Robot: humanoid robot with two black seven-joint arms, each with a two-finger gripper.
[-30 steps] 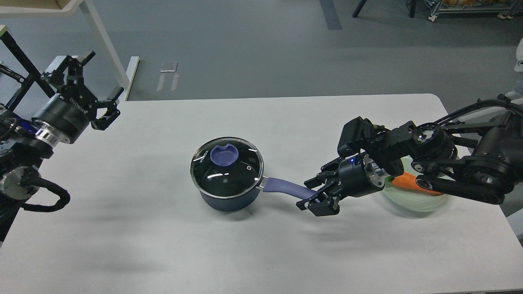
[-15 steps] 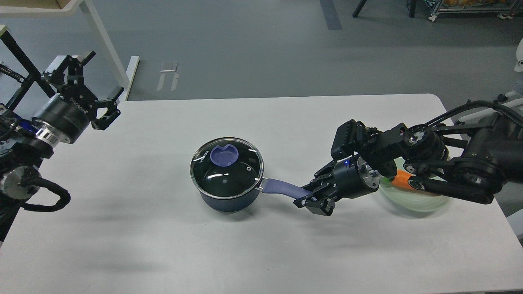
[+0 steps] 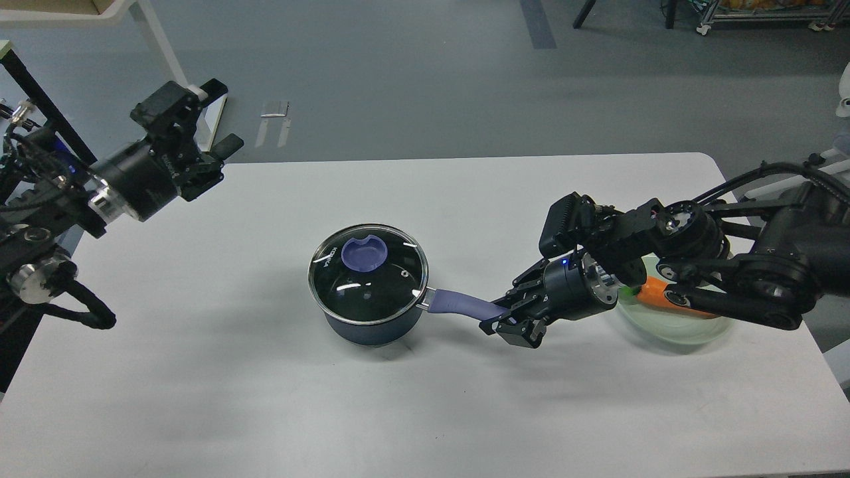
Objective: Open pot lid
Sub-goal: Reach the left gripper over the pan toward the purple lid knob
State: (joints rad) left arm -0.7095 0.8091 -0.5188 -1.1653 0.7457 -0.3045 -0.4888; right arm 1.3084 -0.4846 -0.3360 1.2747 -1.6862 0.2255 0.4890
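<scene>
A dark blue metal saucepan (image 3: 372, 312) sits mid-table, its round glass lid (image 3: 367, 272) with steel rim seated flat on top. The right gripper (image 3: 506, 317) has its fingers closed around the tip of the pan's purple handle (image 3: 458, 305), likely steadying it. The left gripper (image 3: 202, 149) hangs well apart over the table's far-left corner, fingers spread, holding nothing. The glass looks smooth, rigid and breakable, so the flat purple knob (image 3: 364, 252) at its centre seems the only sensible place to pinch, lifting straight up.

Black jointed arms, silver wrist rings, looped black cables, small blue light on right wrist.
</scene>
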